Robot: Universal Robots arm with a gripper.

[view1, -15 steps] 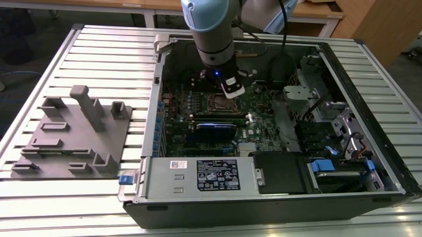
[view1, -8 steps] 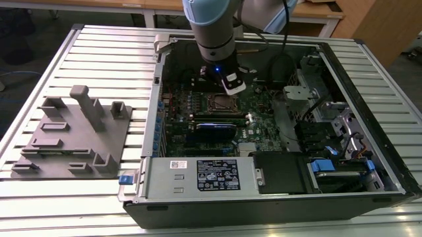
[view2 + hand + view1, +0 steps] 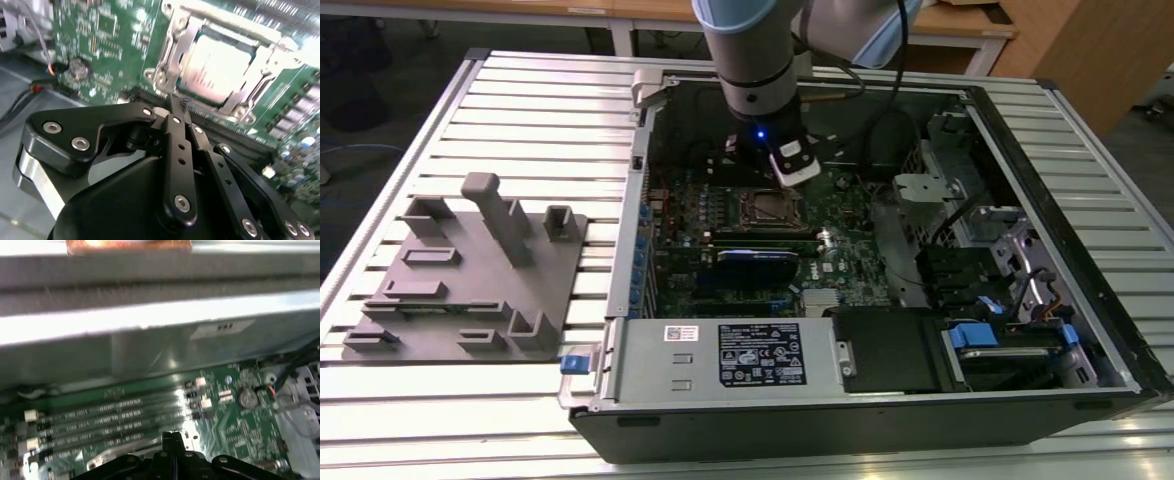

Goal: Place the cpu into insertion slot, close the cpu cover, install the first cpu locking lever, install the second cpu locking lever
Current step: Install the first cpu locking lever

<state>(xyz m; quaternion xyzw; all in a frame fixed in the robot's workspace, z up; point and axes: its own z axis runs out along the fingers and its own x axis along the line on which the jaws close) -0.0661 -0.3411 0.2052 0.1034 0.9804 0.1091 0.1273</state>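
While the arm hangs over the open computer case, the scene reads as follows.

Table: a slatted metal top (image 3: 520,110) carries everything.
Computer case: the case (image 3: 1067,200) lies on its side on the table, open upward, with the green circuit board (image 3: 841,225) on its floor.
Grey fixture: a moulded grey tray (image 3: 467,270) sits on the table, beside the case toward the exterior view's left.
Arm: the arm (image 3: 754,60) reaches down into the case from above, a blue light glowing near its wrist.
Gripper: the gripper (image 3: 175,107) hangs just above the board, its black fingers (image 3: 176,125) drawn together and empty, close beside the insertion slot (image 3: 765,208).
Memory slots: long narrow slots (image 3: 100,417) run across the board near the fingertips in the first wrist view.
Cpu cover: the silver frame (image 3: 172,52) lies flat around the chip.
Cpu: the cpu (image 3: 217,67) sits inside the insertion slot, silver top showing through the frame's opening.
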